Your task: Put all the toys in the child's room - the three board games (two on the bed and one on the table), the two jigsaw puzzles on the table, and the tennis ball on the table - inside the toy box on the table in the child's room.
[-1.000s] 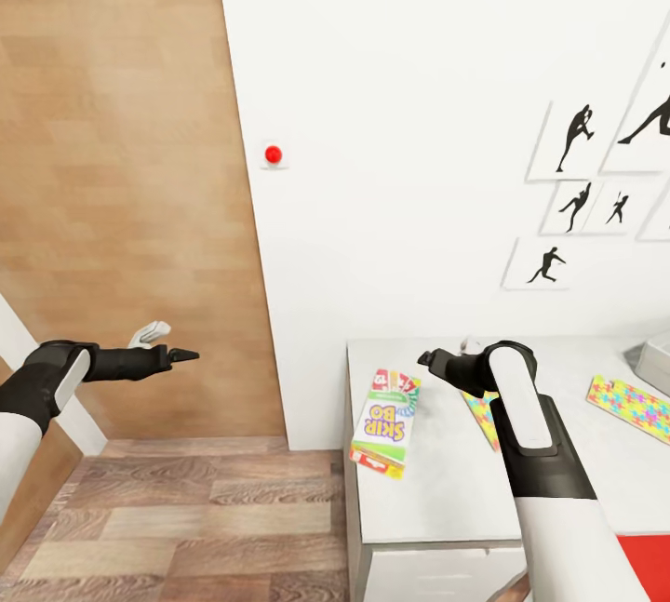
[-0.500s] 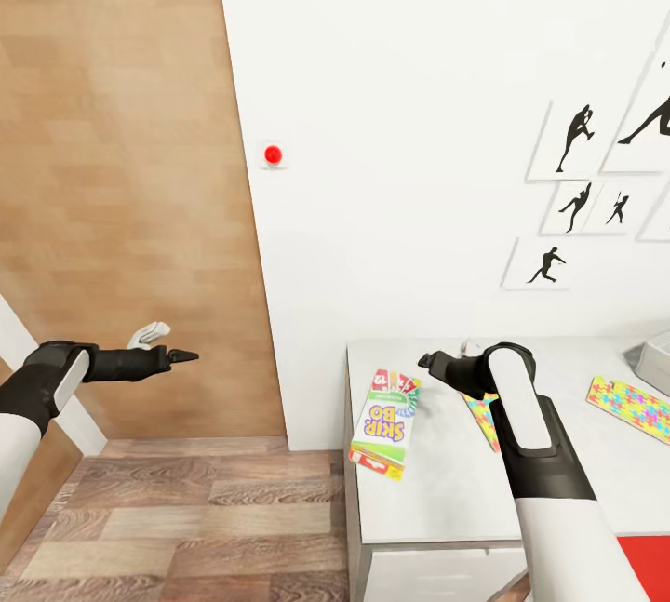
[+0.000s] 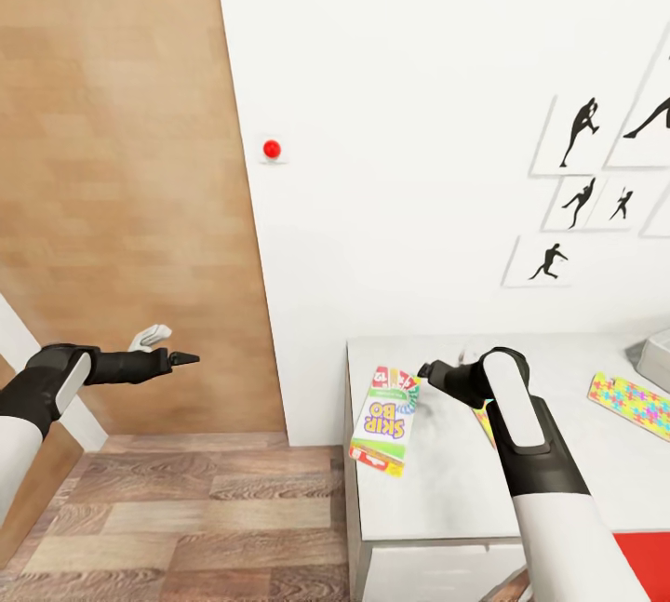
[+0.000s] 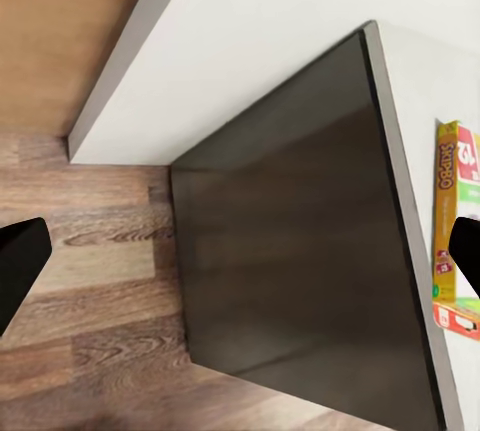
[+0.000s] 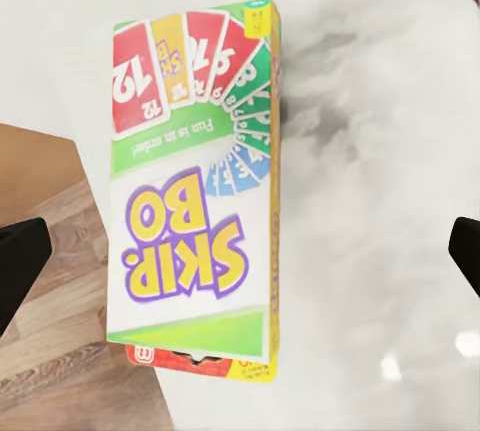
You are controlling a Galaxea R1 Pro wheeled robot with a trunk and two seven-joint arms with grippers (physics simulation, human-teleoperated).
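Pale grey-white counter (image 3: 447, 490) stands against the white wall in the head view, with a green-and-white card game box (image 3: 386, 420) lying flat near its left edge. A jigsaw square (image 3: 631, 405) lies farther right, and a second one (image 3: 484, 420) peeks out from behind the right arm. A corner of the grey toy box (image 3: 656, 358) shows at the right edge. The right gripper (image 3: 430, 368) hovers above the counter just right of the game box; the left gripper (image 3: 186, 359) hangs over the wood floor (image 3: 186, 509), well apart from the counter.

In the left wrist view, the jaws are spread wide and empty; the counter's dark side (image 4: 300, 251) faces it.

In the right wrist view, the jaws are spread wide, empty, straddling the game box (image 5: 195, 191) below.
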